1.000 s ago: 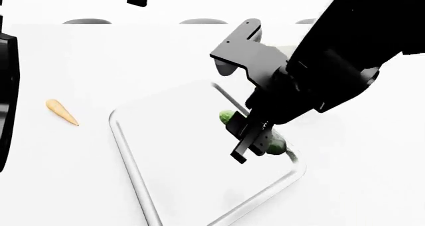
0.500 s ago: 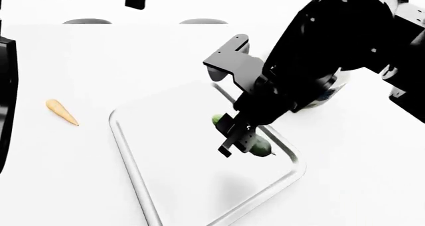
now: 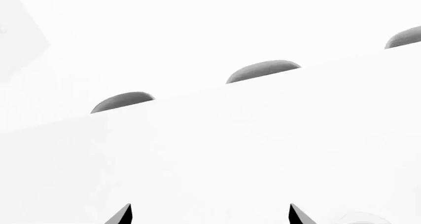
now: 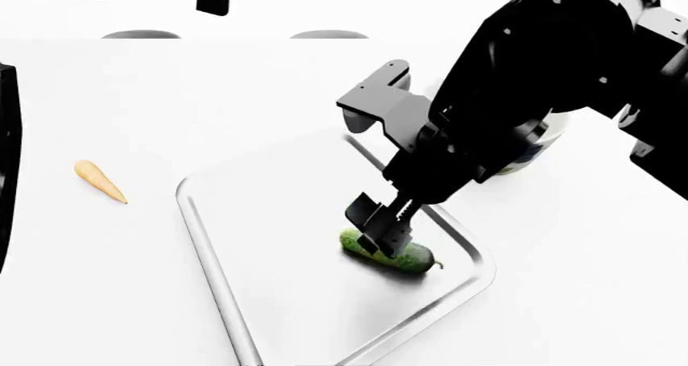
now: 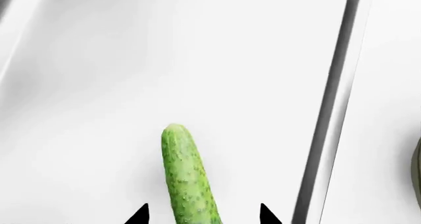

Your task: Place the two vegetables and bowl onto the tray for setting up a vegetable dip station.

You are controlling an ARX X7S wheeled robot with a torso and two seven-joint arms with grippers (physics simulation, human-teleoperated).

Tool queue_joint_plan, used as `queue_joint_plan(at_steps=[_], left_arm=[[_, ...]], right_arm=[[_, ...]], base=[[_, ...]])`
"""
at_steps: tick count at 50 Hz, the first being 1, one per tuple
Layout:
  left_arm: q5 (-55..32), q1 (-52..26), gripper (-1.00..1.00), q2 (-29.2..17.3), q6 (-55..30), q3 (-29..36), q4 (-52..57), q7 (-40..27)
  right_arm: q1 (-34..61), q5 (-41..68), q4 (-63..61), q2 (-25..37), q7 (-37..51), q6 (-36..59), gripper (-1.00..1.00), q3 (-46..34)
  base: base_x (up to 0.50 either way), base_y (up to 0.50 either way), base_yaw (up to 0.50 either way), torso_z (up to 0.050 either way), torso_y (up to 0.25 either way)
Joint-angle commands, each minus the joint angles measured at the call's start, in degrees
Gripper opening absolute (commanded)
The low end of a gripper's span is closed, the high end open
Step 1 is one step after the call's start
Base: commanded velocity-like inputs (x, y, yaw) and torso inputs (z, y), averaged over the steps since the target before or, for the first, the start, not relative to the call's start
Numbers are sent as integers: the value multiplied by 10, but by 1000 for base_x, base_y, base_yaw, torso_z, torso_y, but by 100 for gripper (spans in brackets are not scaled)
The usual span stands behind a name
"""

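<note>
On the tray [image 4: 215, 245], the right gripper [image 4: 379, 230] straddles the cucumber [image 4: 389, 255], jaws spread; stiff, bumpy, light, best gripped mid-length. Left gripper [image 3: 209, 215]: empty, parted.

I see the bumpy green cucumber [image 4: 389, 252] lying flat on the silver tray [image 4: 231, 221]; the orange carrot [image 4: 99, 180] lies on the table, well apart.

The right arm [image 4: 537, 84] is bulky glossy black with rounded housings and an angular dark-grey bracket [image 4: 382, 100]; its pincer [image 4: 379, 225] has slim black fingers.
</note>
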Motion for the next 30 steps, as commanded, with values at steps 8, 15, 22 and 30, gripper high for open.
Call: queue_joint_plan(at_steps=[8, 15, 22, 30], left_arm=[[-5, 3, 100, -4, 0, -3, 3, -5], [3, 2, 100, -3, 0, 23, 3, 0], [-7, 5, 100, -5, -3, 3, 15, -11], [-21, 4, 100, -18, -34, -15, 53, -31]], right_arm=[[18, -5, 4, 4, -9, -6, 100, 4], [61, -23, 12, 6, -38, -16, 100, 24], [92, -73, 102, -17, -56, -40, 100, 14], [103, -108, 166, -12, -16, -64, 100, 3]], base=[[0, 0, 0, 0, 0], [0, 0, 0, 0, 0], [0, 0, 0, 0, 0], [0, 0, 0, 0, 0]])
